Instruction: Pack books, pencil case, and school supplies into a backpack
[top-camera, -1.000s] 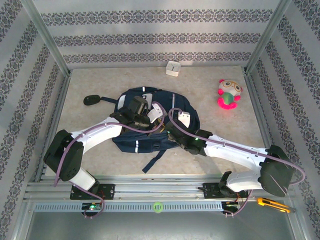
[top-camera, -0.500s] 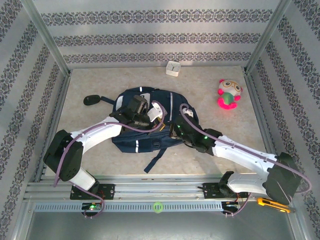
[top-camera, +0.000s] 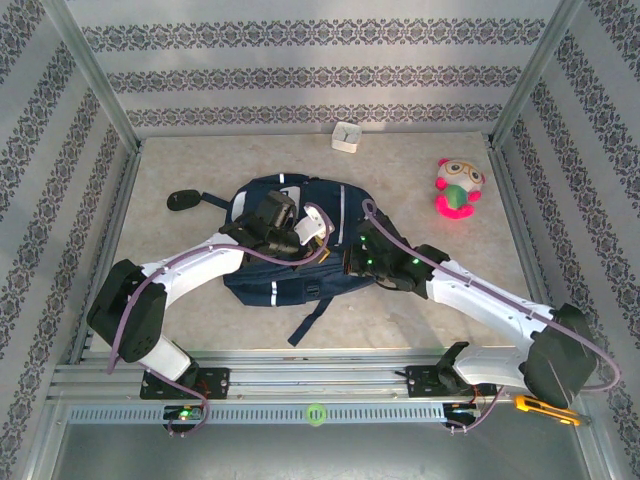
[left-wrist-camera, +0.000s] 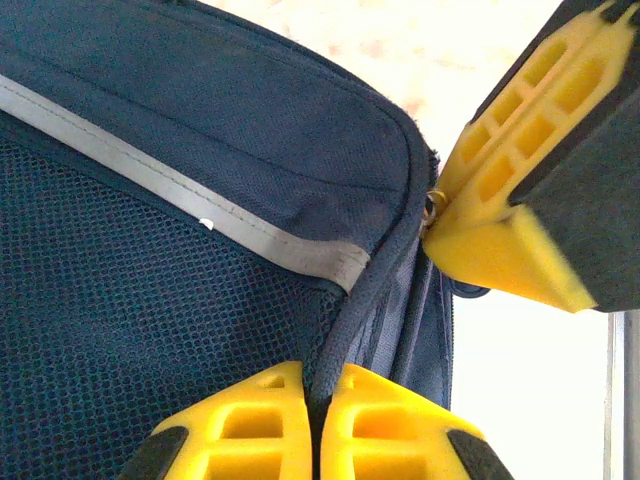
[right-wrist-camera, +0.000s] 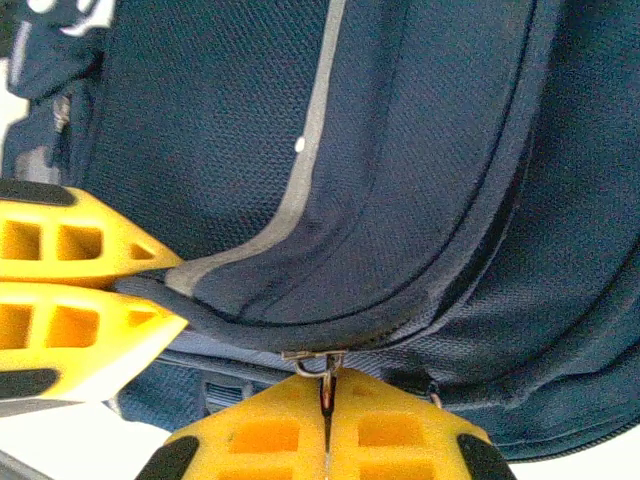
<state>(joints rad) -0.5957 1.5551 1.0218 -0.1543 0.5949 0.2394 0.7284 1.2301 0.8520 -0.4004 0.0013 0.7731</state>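
We see the backpack (top-camera: 300, 283) lying mid-tabletop (top-camera: 200, 170), a mottled beige surface inside patterned walls (top-camera: 300, 75). Our left tool (left-wrist-camera: 318, 400) pinches its seam (left-wrist-camera: 345, 310); our right tool (right-wrist-camera: 327, 400) is clamped on its zipper pull (right-wrist-camera: 318, 362).

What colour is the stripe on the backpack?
The stripe is light grey, clearest in the left wrist view.

Robot test cell, lab-type, dressed as a room; the backpack (top-camera: 262, 285) mid-table serves as landmark; on three sides of it, printed damask wall panels (top-camera: 320, 70) set in bare aluminium posts (top-camera: 90, 70); beneath it, a marble-look tabletop (top-camera: 420, 320); nearer than it, slotted aluminium rails (top-camera: 320, 378) carry the cabled left arm (top-camera: 190, 265) and right arm (top-camera: 490, 305); a yellow utility knife (top-camera: 545, 408) lies near-right of it.
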